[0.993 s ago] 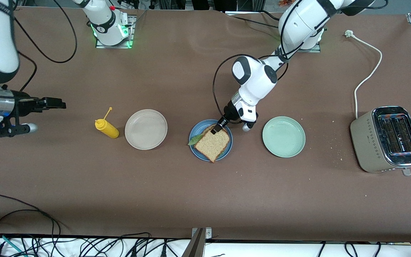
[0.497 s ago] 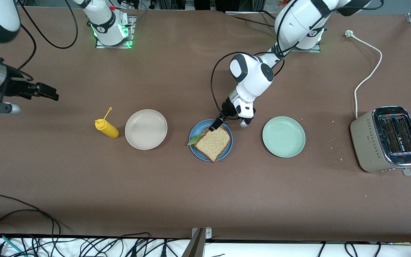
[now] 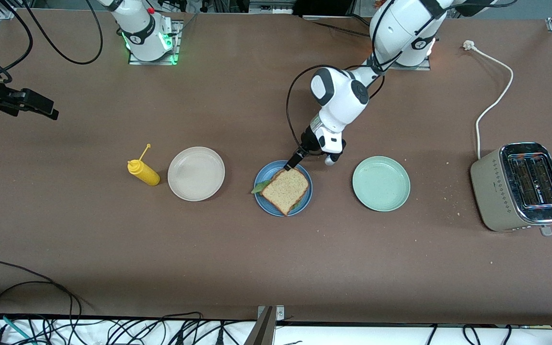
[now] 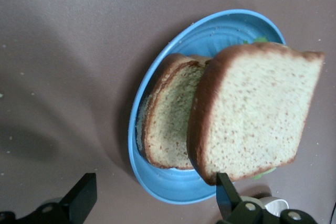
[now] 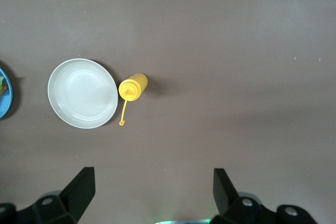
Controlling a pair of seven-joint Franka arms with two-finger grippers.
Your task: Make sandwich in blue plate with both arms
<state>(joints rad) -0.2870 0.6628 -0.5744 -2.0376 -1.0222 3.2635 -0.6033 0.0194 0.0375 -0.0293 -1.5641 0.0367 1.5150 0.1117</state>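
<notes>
Jaws of both grippers are spread: the left gripper (image 3: 291,163) hangs over the plate (image 3: 259,178) rim, the right gripper (image 3: 46,109) waits aside. The sandwich (image 3: 285,190) lies assembled on the plate; next, the left arm should only withdraw.

The surface (image 3: 237,263) is matt brown, cloth-like. The blue plate (image 3: 259,201) looks smooth and matt. The sandwich (image 3: 285,190) has porous, speckled bread. The toaster (image 3: 520,187) top is glossy metal.
</notes>
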